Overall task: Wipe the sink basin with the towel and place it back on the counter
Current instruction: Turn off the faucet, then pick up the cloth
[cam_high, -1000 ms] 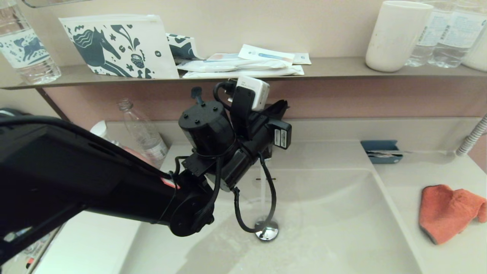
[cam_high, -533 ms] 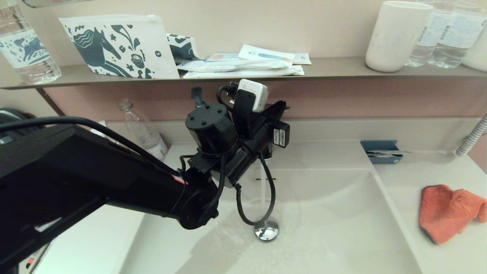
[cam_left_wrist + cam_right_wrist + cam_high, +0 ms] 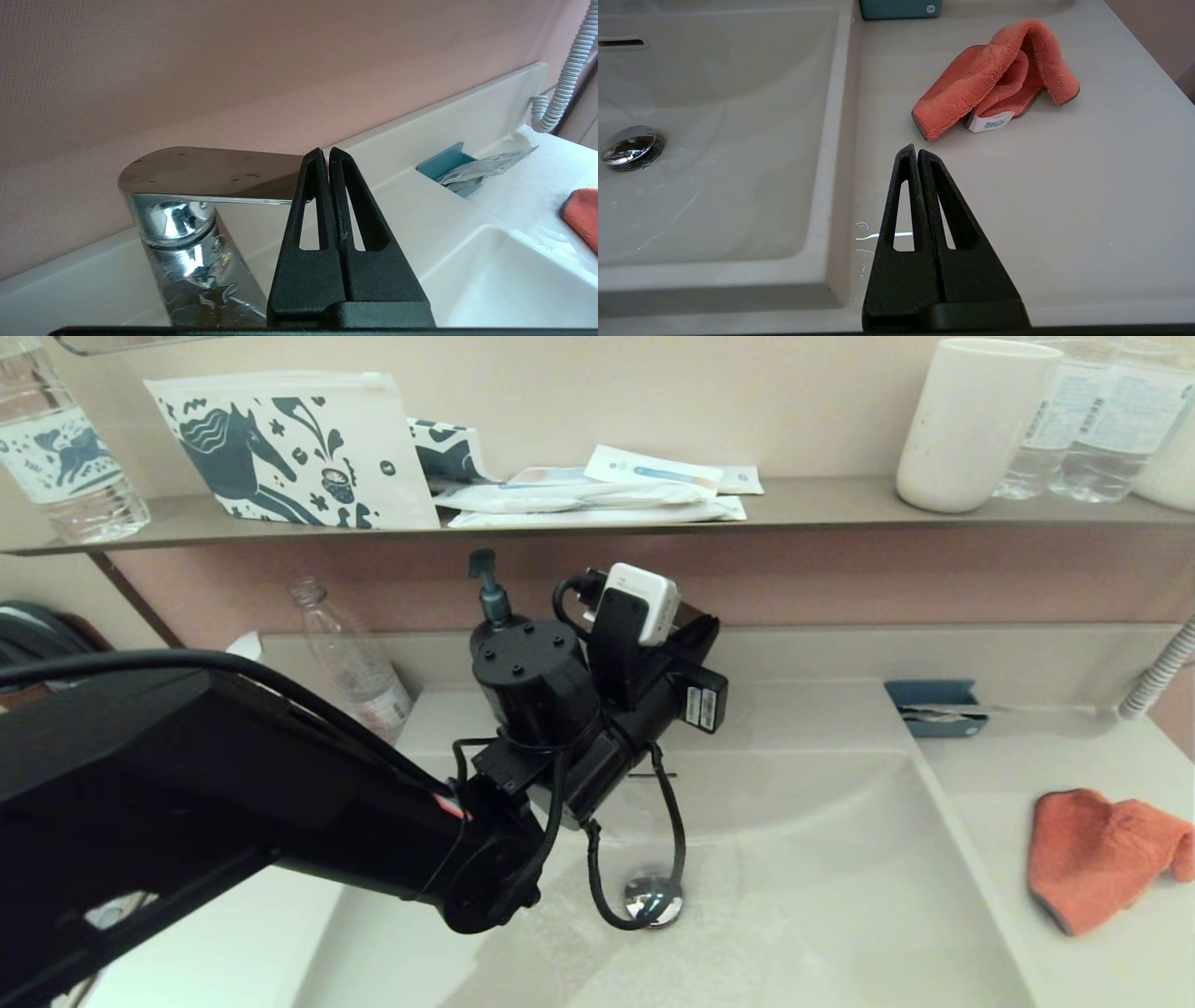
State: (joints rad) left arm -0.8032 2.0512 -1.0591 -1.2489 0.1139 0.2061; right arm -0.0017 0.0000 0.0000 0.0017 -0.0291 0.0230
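The off-white sink basin (image 3: 822,896) has wet streaks and a chrome drain plug (image 3: 653,899). On the counter (image 3: 1027,756) to its right lies the orange-red towel (image 3: 1102,859), crumpled, with its white tag showing in the right wrist view. My left gripper (image 3: 325,151) is shut and empty. One fingertip (image 3: 312,161) rests against the end of the chrome faucet lever (image 3: 205,175) at the back of the basin. My right gripper (image 3: 916,149) is shut and empty, low over the counter (image 3: 1064,196), a short way from the towel (image 3: 994,79). It is outside the head view.
My left arm (image 3: 280,784) stretches across the basin's left half. A soap pump (image 3: 485,583) and a clear bottle (image 3: 350,658) stand at the back left. A blue tray (image 3: 936,707) and a coiled hose (image 3: 1158,672) are at the back right. A shelf (image 3: 822,504) above holds several items.
My left wrist has dropped lower and shifted slightly right at the faucet. The water stream falling onto the drain earlier no longer shows. The towel has not moved.
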